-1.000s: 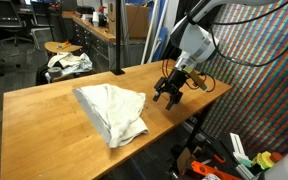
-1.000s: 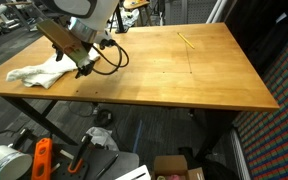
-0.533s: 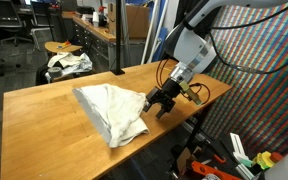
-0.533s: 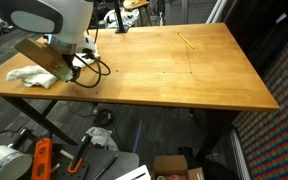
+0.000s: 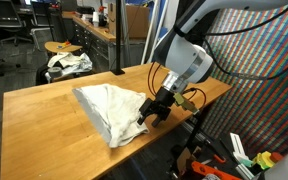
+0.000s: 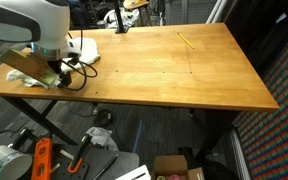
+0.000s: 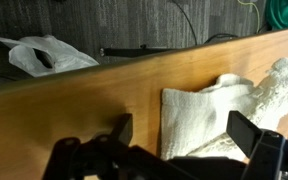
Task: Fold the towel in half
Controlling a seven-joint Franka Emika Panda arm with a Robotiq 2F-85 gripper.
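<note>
The towel (image 5: 112, 110) lies rumpled on the surface (image 5: 44, 125), with no clean half-fold showing. The pincer (image 5: 150, 112) hovers open at the towel's edge, gripping nothing. By my judgement, the grasp and the fold are both left to do.

A lab workshop: wooden workbench (image 5: 44, 115), cluttered counter (image 5: 92, 30) behind, office chair (image 5: 2, 35), orange tool (image 6: 41, 160) beside the bench.

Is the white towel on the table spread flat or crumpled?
Crumpled: the towel lies in rumpled, overlapping layers, not flat.
</note>
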